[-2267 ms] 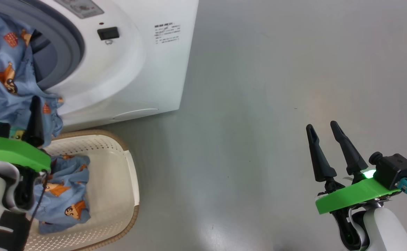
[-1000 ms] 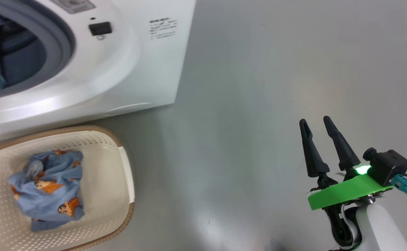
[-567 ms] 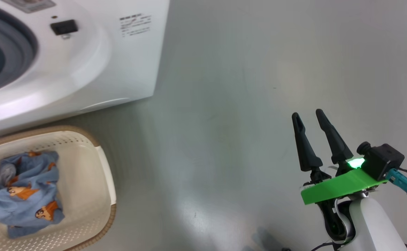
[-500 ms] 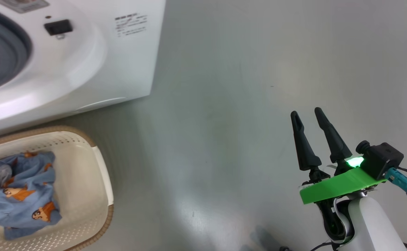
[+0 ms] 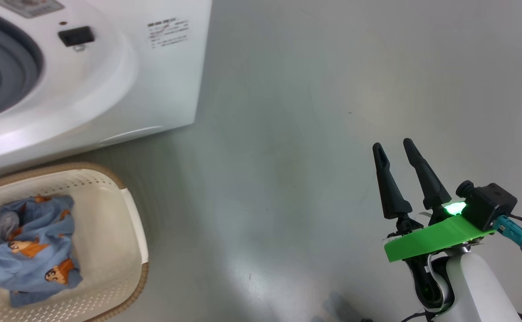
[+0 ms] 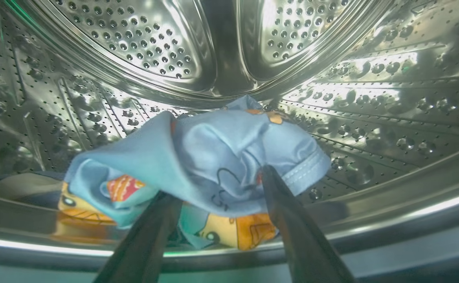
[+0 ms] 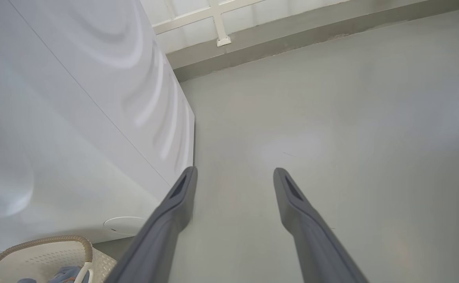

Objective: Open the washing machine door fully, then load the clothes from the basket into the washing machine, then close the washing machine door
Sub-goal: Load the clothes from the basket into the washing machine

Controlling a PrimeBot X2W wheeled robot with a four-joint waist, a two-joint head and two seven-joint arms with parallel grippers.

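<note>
floor: plain grey floor (image 5: 310, 112), glossy, with the washer (image 5: 109, 89) at the upper left of the head view and the basket (image 5: 136, 232) just in front of it.
step: loading; one garment (image 6: 213, 157) lies on the drum (image 6: 135, 39) floor, more clothes (image 5: 28, 250) sit bunched in the basket.
door: grey gasket (image 5: 24, 67) ring stands uncovered, so the door is judged open.
left end effector (image 6: 215, 181): inside the drum, fingers spread, pinching nothing; the garment's hem drapes against the tip of one finger.
right end effector (image 5: 392, 143): fingers spread, empty, hanging over bare floor well away from the basket.
how to do it well: pull the left arm straight back out, low and slow, so the hem does not snag a fingertip and drag out over the gasket; check the cloth stays down, then go for the basket bundle from above.
left wrist view adds: drum inside, garment's resting spot, finger-to-cloth contact.
head view adds: basket contents, spacing of basket and washer.
right wrist view adds: washer's side panel, wall base behind it, a basket handle (image 7: 72, 251).
</note>
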